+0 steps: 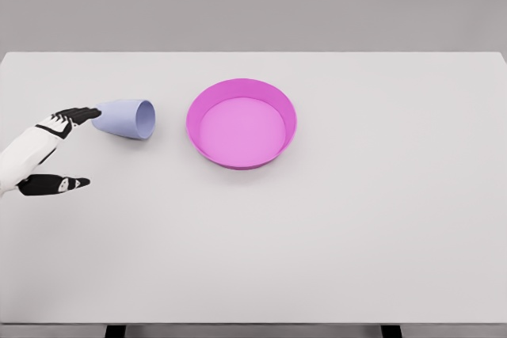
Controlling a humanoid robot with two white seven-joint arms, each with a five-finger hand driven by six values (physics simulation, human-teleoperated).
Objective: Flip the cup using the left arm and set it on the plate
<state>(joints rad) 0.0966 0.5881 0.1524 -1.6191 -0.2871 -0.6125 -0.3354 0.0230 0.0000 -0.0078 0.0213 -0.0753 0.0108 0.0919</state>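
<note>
We see the left hand (57, 152) entering from the lower left, spread wide and holding nothing: the upper fingers (79, 114) reach to the closed base of the cup (127, 119), touching it or just short of it, we cannot tell which, while the thumb (67, 184) lies well below, apart from the cup. The pale blue cup lies on its side on the white counter (317, 235), mouth turned toward the pink plate (242, 123), which sits just to its right with a raised rim. The right hand is not in view.

We judge the step in hand to be the approach to the grasp, with the flip and the placing not yet begun. To do it well, we would bring the fingers over the top of the cup's wall and the thumb up under or against the opposite side, so that the grip spans the body, not only the base. A push on the base alone is likely to roll or slide the cup toward the plate. Once the grip is firm, we would lift the cup clear of the counter before turning the wrist, so the rim does not drag, then carry it over the plate's rim and set it down near the middle of the plate.

We find no brand, label or writing on the cup, the plate or the counter; all surfaces are plain.
</note>
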